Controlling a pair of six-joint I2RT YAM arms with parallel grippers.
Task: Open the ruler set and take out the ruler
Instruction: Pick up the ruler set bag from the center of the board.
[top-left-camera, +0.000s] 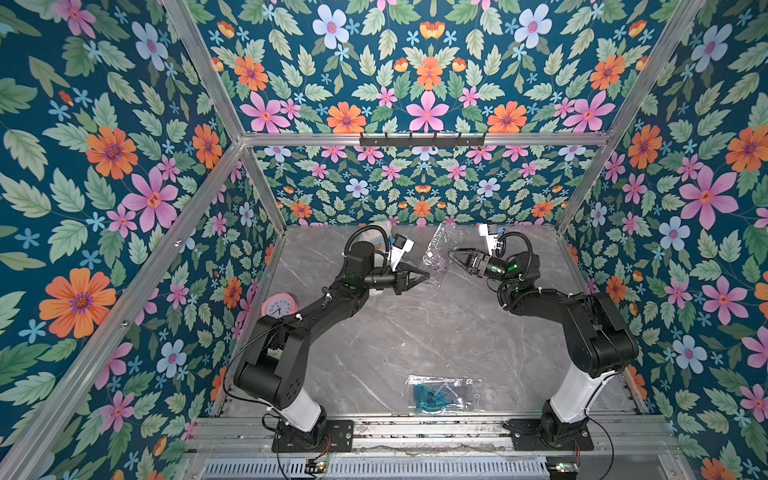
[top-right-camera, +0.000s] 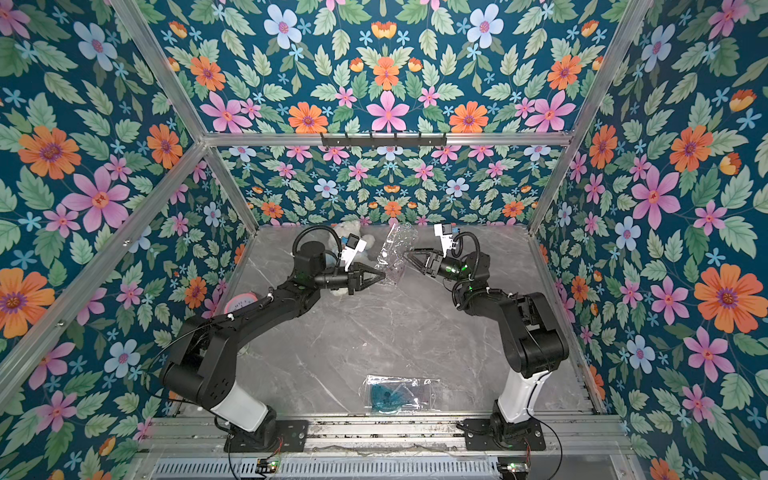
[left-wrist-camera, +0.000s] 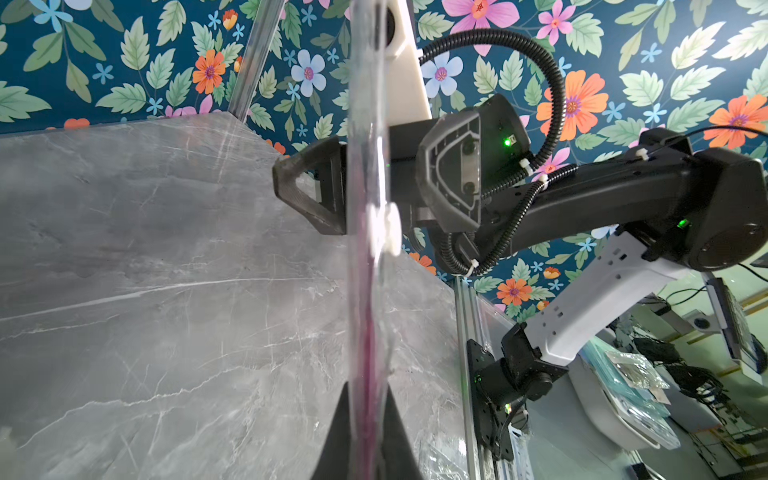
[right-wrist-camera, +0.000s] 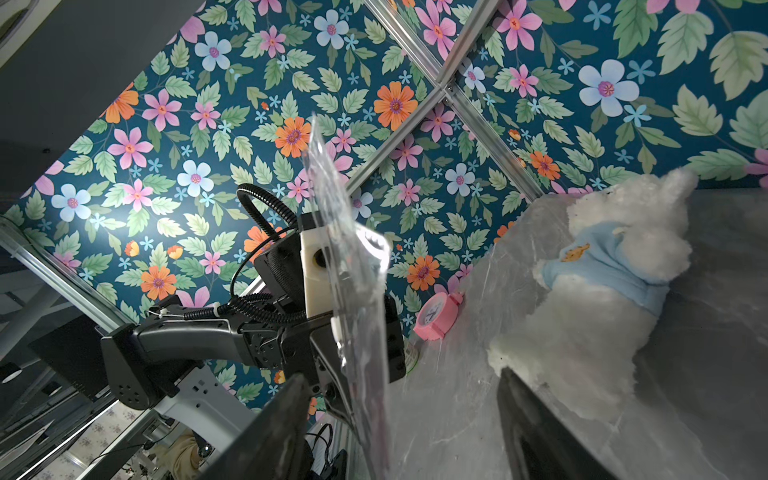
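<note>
While my left fingers (left-wrist-camera: 336, 444) clench the clear ruler-set pouch (top-left-camera: 438, 253) upright, upper centre, apparently steadying it for opening, my right fingers (right-wrist-camera: 278, 432) stand released close to it.

The right claw (right-wrist-camera: 401, 376) gapes, a clear pouch (right-wrist-camera: 353, 266) edge-on between its fingers (right-wrist-camera: 274, 432). A white plush (right-wrist-camera: 602, 299) sits on the counter (right-wrist-camera: 706, 374), a pink clock (right-wrist-camera: 436, 316) near it.

Standing upright, pinched at its lower edge in the closed tips of the left gripper (top-left-camera: 428, 275): clear crinkled ruler set (top-left-camera: 439, 248), thin pink ruler (left-wrist-camera: 366, 357) inside, just before the spread right gripper (top-left-camera: 452, 253).
</note>
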